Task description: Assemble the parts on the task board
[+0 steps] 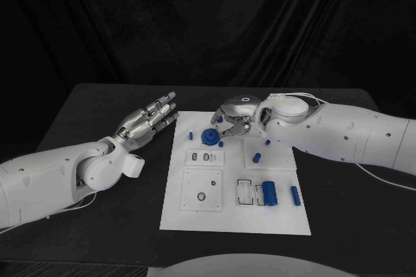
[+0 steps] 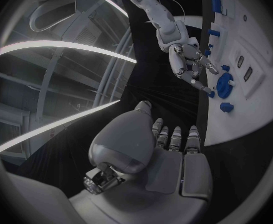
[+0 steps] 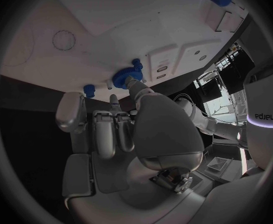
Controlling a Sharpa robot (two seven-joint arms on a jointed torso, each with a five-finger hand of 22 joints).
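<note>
Board (image 1: 227, 220): white plate with recessed slots.
Gear (image 1: 209, 137): blue toothed disc near far edge.
Right hand (image 1: 234, 124): fingers curled beside gear, grip unclear.
Left hand (image 1: 149, 122): fingers straight, together, holding nothing.

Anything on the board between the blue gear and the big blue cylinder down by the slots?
Yes. In the head view, between the blue gear and big blue cylinder sits a raised white panel with a small blue peg on it.

Task board (image 1: 232, 220): white rectangular plate, flat at table centre, with raised white inset panels and dark outlined slots. Blue parts: round gear-like disc (image 1: 209, 139) near the far-left area; small peg (image 1: 190, 134) just left of it; short peg (image 1: 257, 157) upright mid-board. Large cylinder (image 1: 270, 192) and a slim bar (image 1: 296, 195) lie lengthwise near the right edge.
</note>
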